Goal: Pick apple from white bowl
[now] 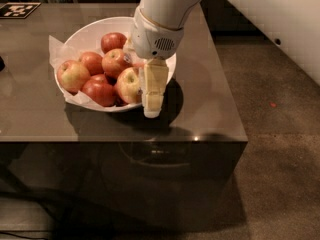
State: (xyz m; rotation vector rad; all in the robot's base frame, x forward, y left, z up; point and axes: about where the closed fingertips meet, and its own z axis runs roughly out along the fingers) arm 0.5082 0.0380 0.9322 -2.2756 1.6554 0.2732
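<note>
The white bowl (95,26) sits on the dark table, lined with crinkled white paper (57,49) and holding several apples. The large pale yellow-green apple with red blush (127,85) lies at the bowl's front right. My gripper (152,91) hangs at a tilt from the white arm at the bowl's front right rim. It is right against that apple's right side and covers part of it. Its tip reaches down to the rim. No sticker shows on the apple from here.
Redder apples fill the rest of the bowl, such as one at the back (114,41) and one at the front (100,90). The table's front edge (150,140) is close below the bowl. A black-and-white marker tag (17,9) lies at the far left corner.
</note>
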